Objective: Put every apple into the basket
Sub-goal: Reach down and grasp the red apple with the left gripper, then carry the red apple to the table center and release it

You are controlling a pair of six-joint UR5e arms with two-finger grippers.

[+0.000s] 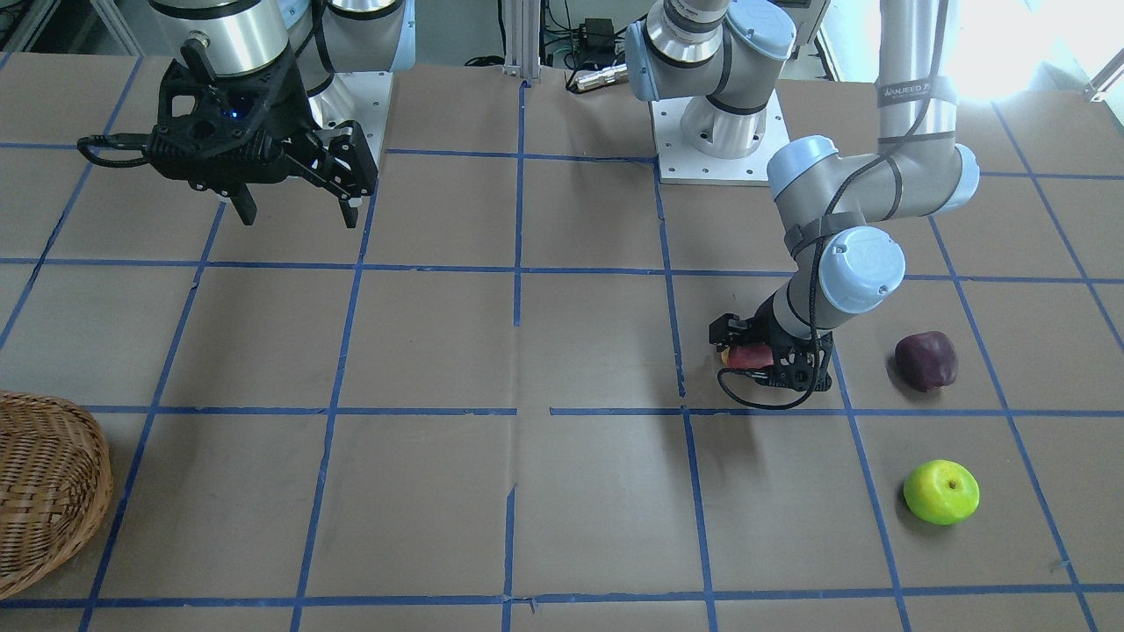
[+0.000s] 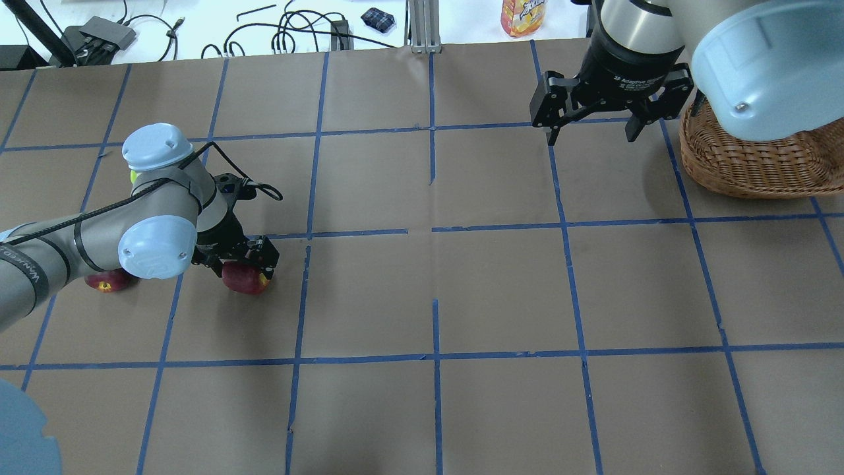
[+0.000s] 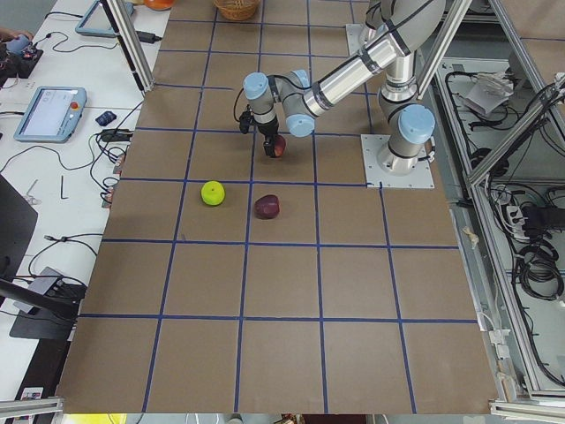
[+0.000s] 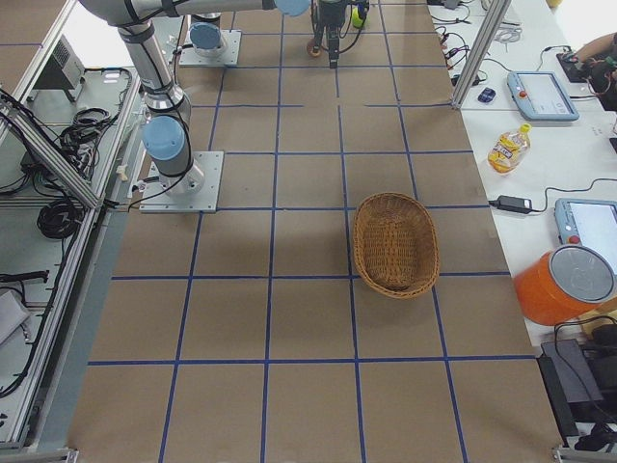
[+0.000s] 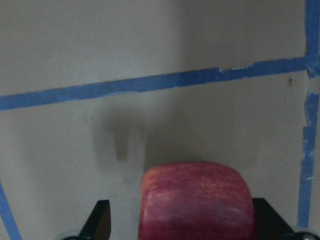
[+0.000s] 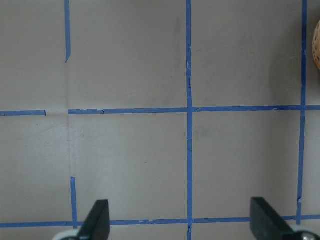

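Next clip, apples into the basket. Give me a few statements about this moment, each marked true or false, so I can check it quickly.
1. The basket holds no apples. True.
2. The right gripper holds the green apple. False: it hangs open and empty near the basket, and the green apple lies on the table.
3. The red apple sits between the fingers of the left gripper. True.
4. The maroon apple is inside the basket. False: it lies on the table, near the green apple and far from the basket.
5. All three apples are on the robot's left half of the table. True.
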